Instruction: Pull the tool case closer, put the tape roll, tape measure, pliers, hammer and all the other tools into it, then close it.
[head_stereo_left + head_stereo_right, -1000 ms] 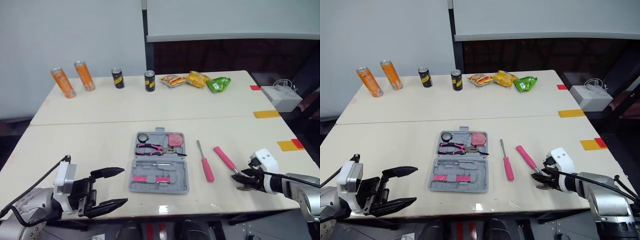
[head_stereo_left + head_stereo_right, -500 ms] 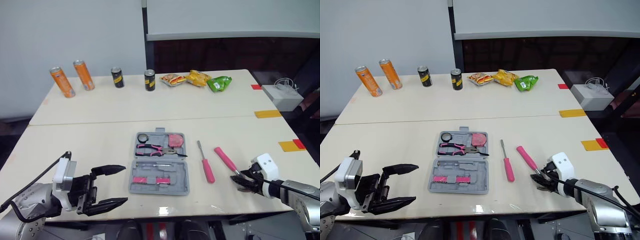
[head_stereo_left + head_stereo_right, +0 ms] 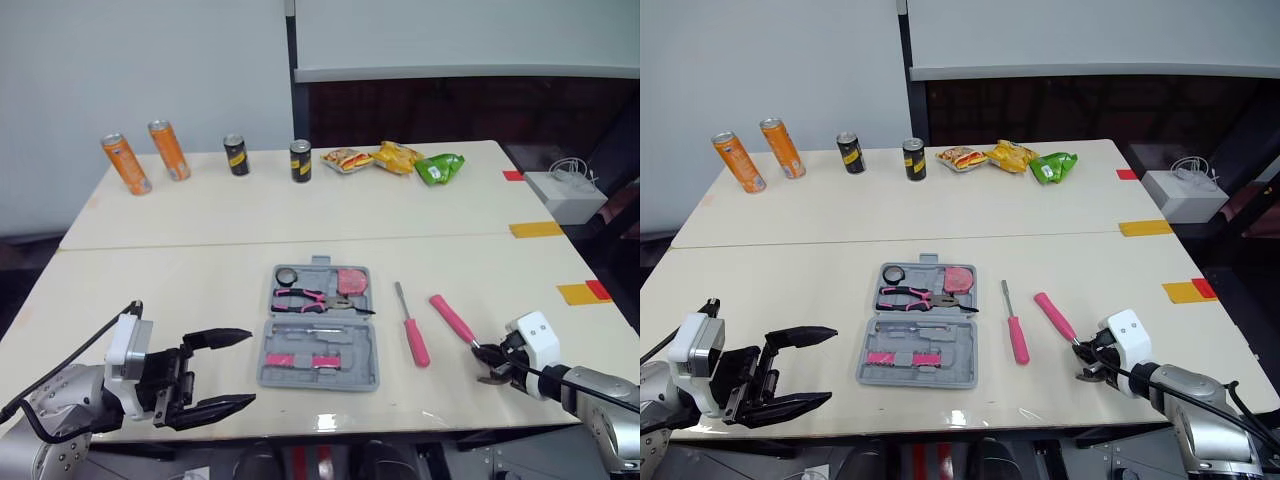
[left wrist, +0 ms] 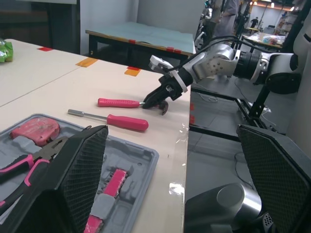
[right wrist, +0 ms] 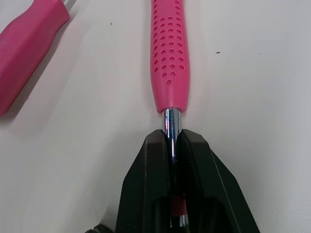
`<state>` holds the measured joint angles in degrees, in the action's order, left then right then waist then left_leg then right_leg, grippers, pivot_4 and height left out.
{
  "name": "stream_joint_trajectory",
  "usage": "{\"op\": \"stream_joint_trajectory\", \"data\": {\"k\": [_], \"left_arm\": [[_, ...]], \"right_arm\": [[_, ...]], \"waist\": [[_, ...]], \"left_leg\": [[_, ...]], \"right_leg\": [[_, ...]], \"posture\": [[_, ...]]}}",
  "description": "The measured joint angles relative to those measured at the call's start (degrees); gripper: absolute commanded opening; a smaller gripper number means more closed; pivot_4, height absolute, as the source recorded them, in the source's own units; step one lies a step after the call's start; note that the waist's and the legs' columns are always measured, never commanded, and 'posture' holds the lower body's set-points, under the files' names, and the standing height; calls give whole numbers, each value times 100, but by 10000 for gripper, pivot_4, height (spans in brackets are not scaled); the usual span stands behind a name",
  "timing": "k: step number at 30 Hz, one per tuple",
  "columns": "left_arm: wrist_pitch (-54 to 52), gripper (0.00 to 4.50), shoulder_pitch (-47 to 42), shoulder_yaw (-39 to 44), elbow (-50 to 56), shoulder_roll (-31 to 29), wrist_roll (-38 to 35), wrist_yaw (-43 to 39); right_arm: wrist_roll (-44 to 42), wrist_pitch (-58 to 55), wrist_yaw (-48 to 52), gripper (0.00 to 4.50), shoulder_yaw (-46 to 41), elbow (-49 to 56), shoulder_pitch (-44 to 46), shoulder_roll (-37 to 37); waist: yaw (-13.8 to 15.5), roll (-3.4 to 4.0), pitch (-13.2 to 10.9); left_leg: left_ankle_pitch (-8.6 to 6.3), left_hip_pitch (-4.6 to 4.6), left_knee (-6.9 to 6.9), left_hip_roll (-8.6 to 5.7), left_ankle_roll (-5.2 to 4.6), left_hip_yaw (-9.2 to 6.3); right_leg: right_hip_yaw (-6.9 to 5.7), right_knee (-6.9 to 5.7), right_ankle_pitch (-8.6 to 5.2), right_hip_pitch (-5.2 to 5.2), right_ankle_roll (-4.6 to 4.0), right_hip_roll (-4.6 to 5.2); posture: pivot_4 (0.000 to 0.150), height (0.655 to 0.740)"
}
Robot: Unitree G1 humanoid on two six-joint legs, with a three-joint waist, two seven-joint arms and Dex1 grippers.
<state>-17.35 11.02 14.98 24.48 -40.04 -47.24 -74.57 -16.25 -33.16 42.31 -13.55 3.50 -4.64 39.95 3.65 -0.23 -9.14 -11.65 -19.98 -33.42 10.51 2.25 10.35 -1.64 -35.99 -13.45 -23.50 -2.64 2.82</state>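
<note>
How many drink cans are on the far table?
4, in a row near its back edge: left orange can, second orange can, first dark can, then second dark can beside the snack bags.

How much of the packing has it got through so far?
Done: the tape roll, tape measure and pliers lie in the open tool case. In hand: the right end effector is shut on the steel shaft of the pink-handled hammer. Still to do: that hammer, the screwdriver beside it, then closing the case.

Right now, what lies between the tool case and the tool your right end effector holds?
A pink-handled screwdriver, touching neither tool case nor held tool, per the left eye view.
</note>
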Motion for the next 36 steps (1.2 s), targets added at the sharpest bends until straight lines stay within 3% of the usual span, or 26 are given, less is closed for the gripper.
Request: {"op": "stream_joint_trajectory", "data": {"k": [6,13,19,28,36], "left_arm": [[-107,45000,-30,2,6,0,-127,13],[-112,45000,-178,306,-126,-29,-306,79],[89,45000,-239,692,-692,-74,-344,-370],[-238,45000,-203,1004,-1112,-612,-466,-885],[-343,45000,74,1352,-1072,-766,-495,-1003]], "right_arm": [[-173,99,160,204,-70,92,-29,13],[-1593,-745,705,204,-280,2032,772,478],[-2027,-917,795,204,870,2576,1732,103],[-1241,270,1848,204,2658,1353,2531,-549],[-205,1820,2466,204,3305,-432,3011,-1085]], "waist": [[-3,10,-6],[-47,42,-23],[-22,35,-21],[-19,24,-22],[-91,19,-25]], "left_leg": [[0,-3,0,0,0,1],[3,1,1,13,-2,-6],[4,-4,2,12,-4,-7],[-3,-5,0,11,8,-6],[-2,-11,-3,14,7,-3]], "right_leg": [[1,0,0,-3,-1,0],[-2,-8,1,-6,-1,-19],[-6,6,0,-17,0,-17],[-7,2,1,-19,-2,-13],[-6,-8,4,-19,-8,-14]], "posture": [[1500,7400],[1500,7400],[1500,7400],[1500,7400],[1500,7400]]}}
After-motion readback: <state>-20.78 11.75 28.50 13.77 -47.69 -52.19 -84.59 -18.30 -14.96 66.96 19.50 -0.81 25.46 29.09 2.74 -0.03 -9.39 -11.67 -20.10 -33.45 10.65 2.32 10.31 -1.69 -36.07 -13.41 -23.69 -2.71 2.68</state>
